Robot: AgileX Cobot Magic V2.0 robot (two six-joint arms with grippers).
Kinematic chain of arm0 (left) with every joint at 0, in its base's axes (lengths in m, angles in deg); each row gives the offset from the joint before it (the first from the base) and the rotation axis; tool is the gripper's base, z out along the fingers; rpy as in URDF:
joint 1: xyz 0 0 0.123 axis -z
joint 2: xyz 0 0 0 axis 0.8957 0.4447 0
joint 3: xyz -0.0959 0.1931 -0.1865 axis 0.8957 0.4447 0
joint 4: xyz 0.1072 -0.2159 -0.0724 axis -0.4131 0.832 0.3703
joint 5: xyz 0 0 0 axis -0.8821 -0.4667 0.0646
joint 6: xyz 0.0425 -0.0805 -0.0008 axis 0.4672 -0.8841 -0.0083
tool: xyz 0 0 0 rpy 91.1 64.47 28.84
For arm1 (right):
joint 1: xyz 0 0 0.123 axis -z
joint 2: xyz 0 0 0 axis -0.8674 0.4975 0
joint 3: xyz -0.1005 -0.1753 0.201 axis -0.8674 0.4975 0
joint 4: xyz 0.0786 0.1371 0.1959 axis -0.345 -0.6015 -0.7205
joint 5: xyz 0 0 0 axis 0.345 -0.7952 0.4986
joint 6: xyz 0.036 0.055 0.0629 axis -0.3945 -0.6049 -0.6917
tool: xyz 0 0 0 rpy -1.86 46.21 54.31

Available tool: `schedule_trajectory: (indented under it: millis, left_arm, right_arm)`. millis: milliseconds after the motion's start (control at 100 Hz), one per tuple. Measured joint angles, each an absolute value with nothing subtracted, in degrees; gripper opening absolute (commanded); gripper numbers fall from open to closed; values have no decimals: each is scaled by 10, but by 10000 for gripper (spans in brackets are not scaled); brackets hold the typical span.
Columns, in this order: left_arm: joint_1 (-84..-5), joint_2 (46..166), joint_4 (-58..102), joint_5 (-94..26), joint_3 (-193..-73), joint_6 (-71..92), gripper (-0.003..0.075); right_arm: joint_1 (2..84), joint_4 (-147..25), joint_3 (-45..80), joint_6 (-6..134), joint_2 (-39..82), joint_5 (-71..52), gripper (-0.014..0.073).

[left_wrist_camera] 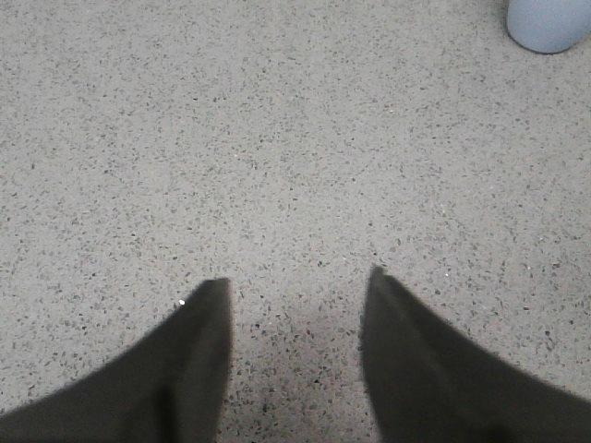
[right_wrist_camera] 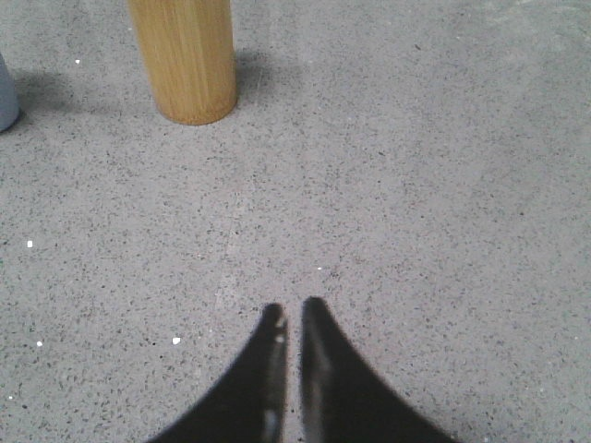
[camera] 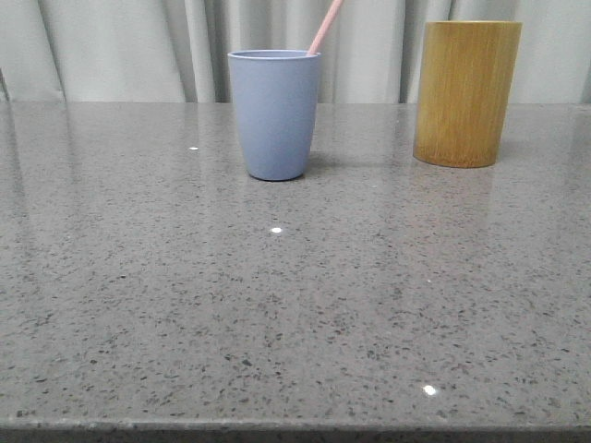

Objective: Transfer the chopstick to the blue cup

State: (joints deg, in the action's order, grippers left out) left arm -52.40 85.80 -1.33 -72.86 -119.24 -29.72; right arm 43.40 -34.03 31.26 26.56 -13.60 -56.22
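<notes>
The blue cup (camera: 274, 114) stands upright at the back middle of the grey stone table (camera: 295, 305). A pale pink chopstick (camera: 325, 26) leans out of it toward the right. The cup's base shows in the left wrist view (left_wrist_camera: 548, 24) and its edge in the right wrist view (right_wrist_camera: 6, 92). My left gripper (left_wrist_camera: 297, 286) is open and empty above bare table, well short of the cup. My right gripper (right_wrist_camera: 292, 312) is shut and empty above bare table. Neither gripper shows in the front view.
A tall yellow-brown bamboo-like cylinder (camera: 465, 92) stands at the back right, also in the right wrist view (right_wrist_camera: 185, 57). White curtains (camera: 138, 46) hang behind the table. The table's front edge (camera: 295, 428) runs along the bottom.
</notes>
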Motion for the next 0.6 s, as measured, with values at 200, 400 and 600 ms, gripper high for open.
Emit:
schedule_trajectory:
  millis: [200, 400, 600]
  left_arm:
    - [-524, 858, -13, -729, -1192, -297, -19]
    - [-524, 858, -13, -729, -1192, -297, -19]
    - [-524, 858, -13, -729, -1192, -297, -19]
  right_arm:
    - [434, -340, 313, 265, -136, -563, -122]
    - [434, -340, 313, 265, -136, -563, -122]
    - [434, -340, 313, 264, -136, -564, -122]
